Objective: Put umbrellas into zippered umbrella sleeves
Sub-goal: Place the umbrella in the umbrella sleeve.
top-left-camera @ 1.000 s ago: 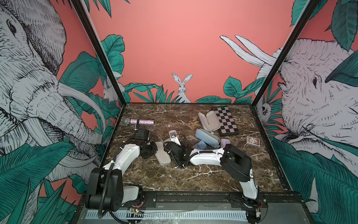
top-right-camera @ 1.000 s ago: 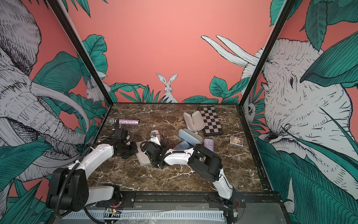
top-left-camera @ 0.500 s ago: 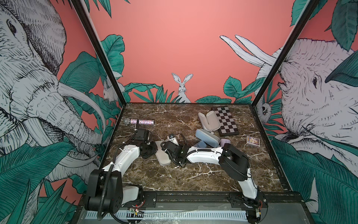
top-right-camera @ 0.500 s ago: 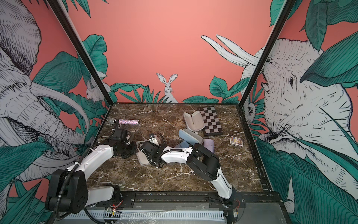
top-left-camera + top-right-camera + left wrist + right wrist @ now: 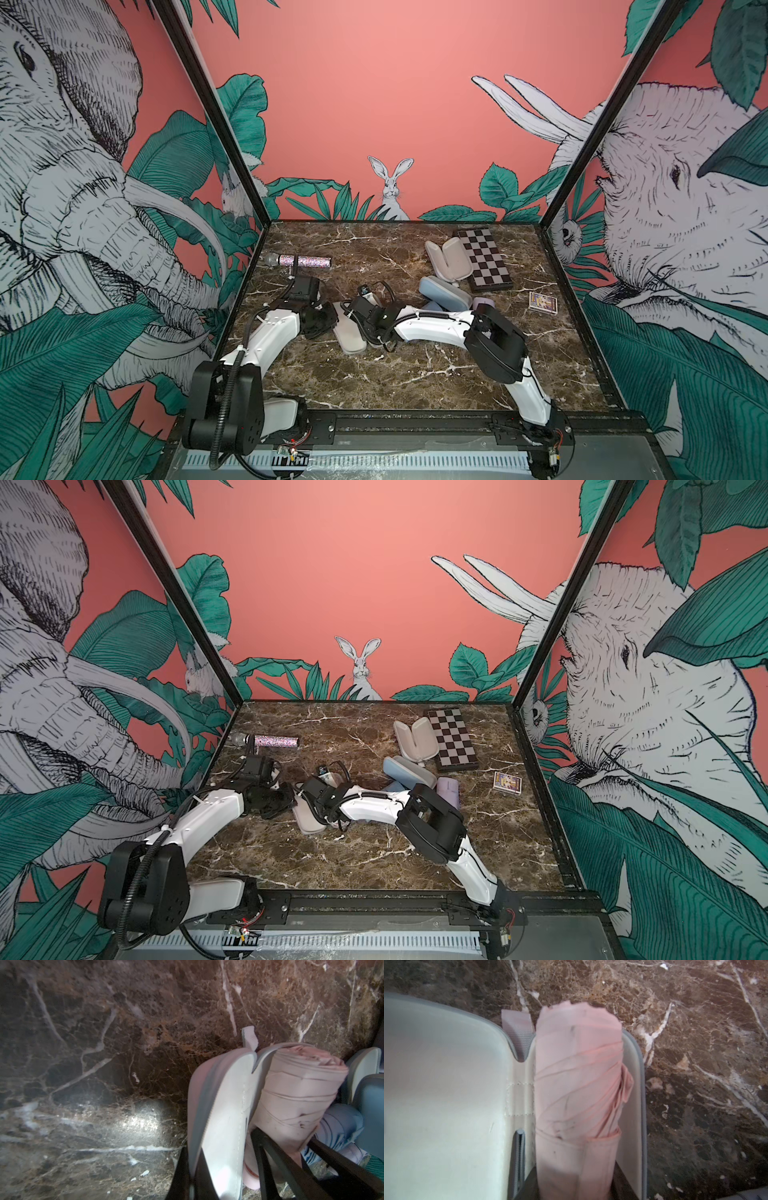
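Observation:
The pink zippered umbrella sleeve [image 5: 351,338] lies open on the marble between the two arms. My left gripper [image 5: 192,1159] is shut on the rim of one half of the sleeve [image 5: 220,1115]. My right gripper [image 5: 575,1184] is shut on the pink umbrella [image 5: 577,1084], which lies lengthwise in the other half [image 5: 631,1105], its end sticking past the rim. A closed blue sleeve [image 5: 444,293] lies to the right, with a blue umbrella [image 5: 340,1122] and a lilac umbrella [image 5: 449,789] beside it. Another sleeve [image 5: 449,259] lies open at the back.
A checkered board [image 5: 484,257] lies at the back right, touching the open sleeve. A glittery microphone [image 5: 303,261] rests at the back left, and a small card box [image 5: 542,302] lies at the right. Walls close in three sides.
My right gripper has come down a little with the pink umbrella, closer over the pink sleeve. The left arm has stayed put.

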Tool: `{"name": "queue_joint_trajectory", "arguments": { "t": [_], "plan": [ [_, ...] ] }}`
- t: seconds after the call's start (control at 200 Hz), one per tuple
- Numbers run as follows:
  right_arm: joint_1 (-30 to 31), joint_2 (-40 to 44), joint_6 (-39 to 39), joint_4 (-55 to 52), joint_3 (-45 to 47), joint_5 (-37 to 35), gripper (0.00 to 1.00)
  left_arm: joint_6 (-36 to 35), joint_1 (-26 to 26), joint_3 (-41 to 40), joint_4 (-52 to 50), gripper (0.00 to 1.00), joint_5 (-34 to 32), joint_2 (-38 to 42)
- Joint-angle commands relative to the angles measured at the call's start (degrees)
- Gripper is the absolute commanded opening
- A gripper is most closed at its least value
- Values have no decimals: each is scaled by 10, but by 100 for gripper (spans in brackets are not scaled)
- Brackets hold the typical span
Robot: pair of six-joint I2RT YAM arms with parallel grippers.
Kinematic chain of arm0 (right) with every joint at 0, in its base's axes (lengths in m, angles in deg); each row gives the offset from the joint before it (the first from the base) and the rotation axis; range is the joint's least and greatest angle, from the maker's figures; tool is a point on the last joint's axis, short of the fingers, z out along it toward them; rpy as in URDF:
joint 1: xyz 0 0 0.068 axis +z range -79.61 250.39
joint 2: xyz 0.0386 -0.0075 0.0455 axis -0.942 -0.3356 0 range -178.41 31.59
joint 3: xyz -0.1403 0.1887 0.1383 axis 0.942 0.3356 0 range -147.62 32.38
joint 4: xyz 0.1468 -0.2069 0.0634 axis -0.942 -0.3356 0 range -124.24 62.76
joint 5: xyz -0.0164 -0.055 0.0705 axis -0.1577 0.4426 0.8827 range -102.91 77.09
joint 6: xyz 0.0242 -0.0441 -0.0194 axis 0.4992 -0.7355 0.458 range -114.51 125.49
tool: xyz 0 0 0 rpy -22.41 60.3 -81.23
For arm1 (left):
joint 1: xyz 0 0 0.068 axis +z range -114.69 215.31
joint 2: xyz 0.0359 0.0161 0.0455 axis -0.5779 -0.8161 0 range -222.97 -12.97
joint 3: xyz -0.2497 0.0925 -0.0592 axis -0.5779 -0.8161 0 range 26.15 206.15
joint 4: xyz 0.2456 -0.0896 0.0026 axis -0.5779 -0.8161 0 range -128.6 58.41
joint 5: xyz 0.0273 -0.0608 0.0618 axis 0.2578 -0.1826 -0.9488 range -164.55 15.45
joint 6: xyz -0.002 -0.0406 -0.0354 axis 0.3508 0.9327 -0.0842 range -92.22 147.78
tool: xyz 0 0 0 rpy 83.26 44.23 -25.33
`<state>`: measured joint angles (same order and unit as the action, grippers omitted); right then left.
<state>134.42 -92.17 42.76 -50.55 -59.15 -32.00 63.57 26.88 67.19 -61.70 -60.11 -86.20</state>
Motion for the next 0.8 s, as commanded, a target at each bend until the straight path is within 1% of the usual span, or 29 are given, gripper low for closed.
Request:
{"name": "queue_joint_trajectory", "arguments": {
  "t": [0.0, 0.05, 0.145, 0.29, 0.38, 0.515, 0.59, 0.69, 0.795],
  "plan": [
    [-3, 0, 1, -20, -11, 15, 35, -5, 2, 24, -1, 0, 1, -1],
    [-4, 3, -3, -22, -15, 20, 44, -7, 2, 26, -2, 0, 1, -3],
    [-9, 14, -9, -30, -24, 32, 53, -8, 2, 26, -1, 0, 5, -7],
    [-25, 41, -24, -38, -39, 47, 64, -10, 2, 21, -1, 0, 12, -9],
    [-36, 36, -44, -53, -69, 56, 68, -11, 1, 21, -3, 0, 15, -9],
    [-49, -16, -73, -102, -145, 36, 70, -13, 0, 23, -5, 0, 16, -9],
    [-55, -37, -79, -105, -164, 27, 69, -14, 0, 24, -6, 0, 16, -9],
    [-56, -51, -78, -102, -175, 26, 65, -16, -1, 28, -12, 0, 16, -9],
    [-55, -65, -66, -91, -175, 51, 59, -18, -1, 29, -14, 0, 15, -7]
  ]
}}
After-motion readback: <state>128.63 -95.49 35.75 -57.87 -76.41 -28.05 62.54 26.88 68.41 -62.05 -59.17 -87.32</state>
